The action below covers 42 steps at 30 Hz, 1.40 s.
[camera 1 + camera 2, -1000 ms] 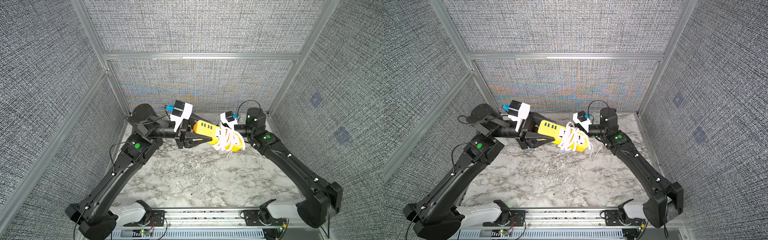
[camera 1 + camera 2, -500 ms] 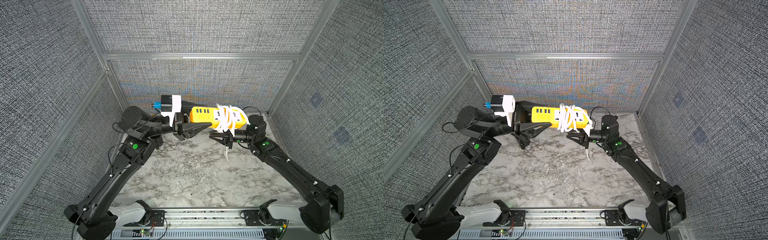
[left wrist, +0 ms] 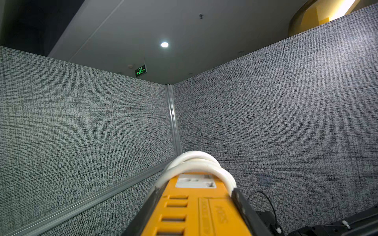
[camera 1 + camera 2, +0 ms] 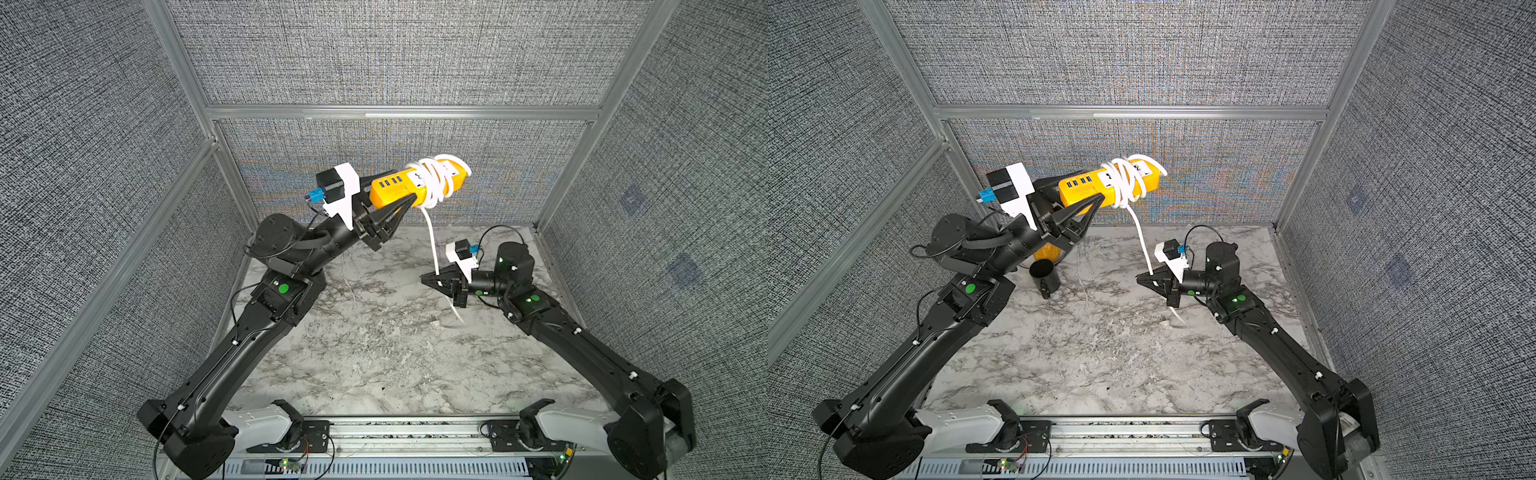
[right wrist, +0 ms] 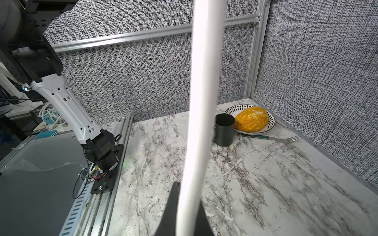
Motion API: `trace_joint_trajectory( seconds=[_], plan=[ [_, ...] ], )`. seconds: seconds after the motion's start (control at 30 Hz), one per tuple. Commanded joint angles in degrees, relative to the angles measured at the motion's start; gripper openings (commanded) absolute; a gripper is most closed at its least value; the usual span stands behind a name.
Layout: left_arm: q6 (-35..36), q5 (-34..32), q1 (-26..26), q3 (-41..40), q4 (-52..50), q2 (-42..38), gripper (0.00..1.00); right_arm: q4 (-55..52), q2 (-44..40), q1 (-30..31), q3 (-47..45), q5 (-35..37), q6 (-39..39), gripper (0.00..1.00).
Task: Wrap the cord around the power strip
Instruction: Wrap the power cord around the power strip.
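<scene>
My left gripper (image 4: 395, 196) (image 4: 1082, 194) (image 3: 196, 191) is shut on the USB end of the orange power strip (image 4: 384, 192) (image 4: 1075, 192) (image 3: 204, 212) and holds it high near the back wall, far end tilted up. Several turns of the white cord (image 4: 436, 178) (image 4: 1127, 180) (image 3: 194, 162) wrap the strip's far half. A loose length hangs down to my right gripper (image 4: 432, 277) (image 4: 1147, 279) (image 5: 189, 196), which is shut on the cord (image 5: 204, 81) well above the table. Below it the tail ends in the small blurred plug (image 4: 457, 318) (image 4: 1177, 321).
A black cup (image 4: 1044, 276) (image 5: 224, 129) stands at the table's back left, beside a patterned plate (image 5: 231, 109) bearing an orange-yellow speckled fruit (image 5: 250, 119) (image 4: 1044, 251). A fork (image 5: 272, 138) lies next to the plate. Grey fabric walls close three sides.
The left arm has lifted the strip higher and tilted its far end up. The right gripper has dropped away from the strip along the cord's loose end and closed on it.
</scene>
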Motion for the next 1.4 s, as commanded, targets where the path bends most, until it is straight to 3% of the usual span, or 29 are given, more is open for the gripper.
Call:
trace_joint_trajectory(
  seconds=[0.0, 0.1, 0.27, 0.47, 0.63, 0.9, 1.13, 1.37],
  plan=[
    [4.48, -9.25, 0.0, 0.79, 3.32, 0.99, 0.0, 0.36, -1.42, 0.84, -0.7, 1.13, -0.01, 0.0],
    [8.53, -15.67, 0.09, 0.87, 1.35, 2.43, 0.0, -2.85, -3.61, 2.3, -0.15, 3.58, -1.71, 0.0],
    [16.69, -20.58, 0.32, -0.29, -1.85, 4.53, 0.0, -13.05, -7.81, 5.24, 3.63, 9.41, -6.84, 0.0],
    [21.09, -20.41, 2.69, -3.97, -5.2, 5.56, 0.0, -28.11, -11.2, 6.44, 15.27, 16.57, -14.32, 0.0],
    [22.46, -17.58, 3.78, -7.29, -8.99, 5.71, 0.0, -37.35, -8.2, 6.58, 28.75, 20.09, -20.8, 0.0],
    [23.51, -5.19, 4.33, -10.98, -19.89, 2.31, 0.0, -42.31, 0.04, 5.72, 45.54, 28.5, -32.3, 0.0],
    [22.56, 13.01, 5.62, -14.01, -29.19, -5.28, 0.0, -44.32, 7.89, 3.25, 55.76, 29.94, -37.17, 0.0],
    [16.24, 30.42, 5.63, -15.64, -31.52, -9.83, 0.0, -43.67, 14.23, 2.47, 61.02, 29.87, -38.61, 0.0]
  ],
)
